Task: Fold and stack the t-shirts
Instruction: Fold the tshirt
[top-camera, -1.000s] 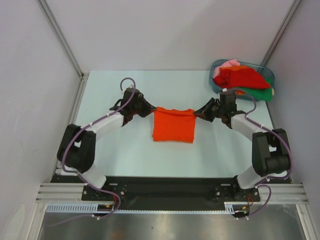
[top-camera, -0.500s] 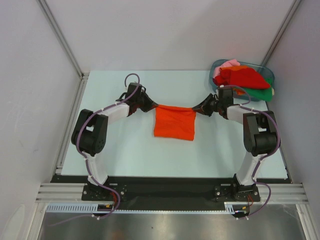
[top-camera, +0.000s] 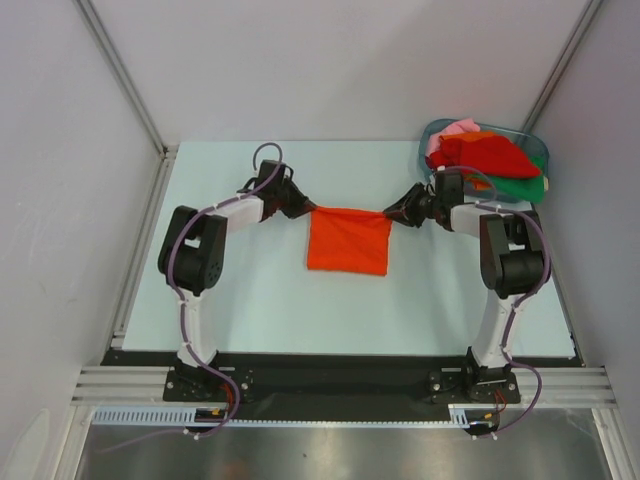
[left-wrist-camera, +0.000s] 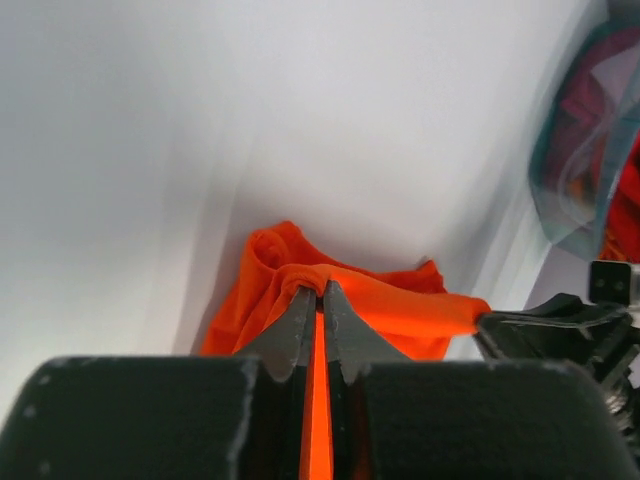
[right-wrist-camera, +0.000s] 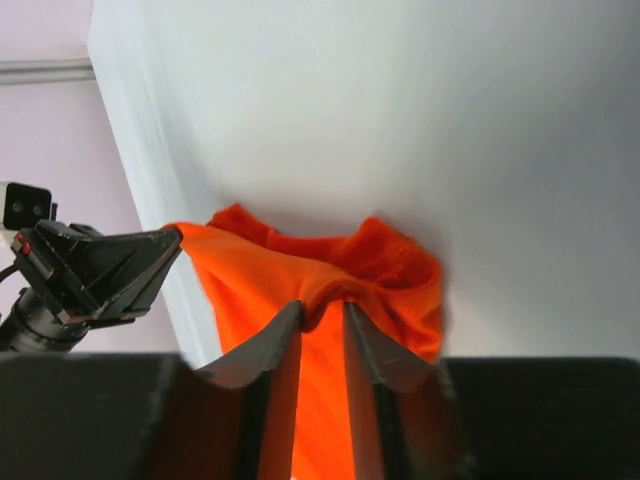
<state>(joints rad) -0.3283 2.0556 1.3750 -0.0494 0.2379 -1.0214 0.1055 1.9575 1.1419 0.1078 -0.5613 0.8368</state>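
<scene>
orange t-shirt (top-camera: 348, 245) folded mid-table (top-camera: 260, 300), far edge stretched left-right | left claw (top-camera: 304, 209) pinches far-left corner | right claw (top-camera: 396, 214) narrow, cloth between fingers, far-right corner | arms equally near

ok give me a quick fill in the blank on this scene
1. The shirt stretched out over the table is ____.
2. The left end effector is ____ (open or shut) on the shirt's corner.
3. The tub stands at the table's far ____ corner.
Missing words: orange; shut; right.
</scene>
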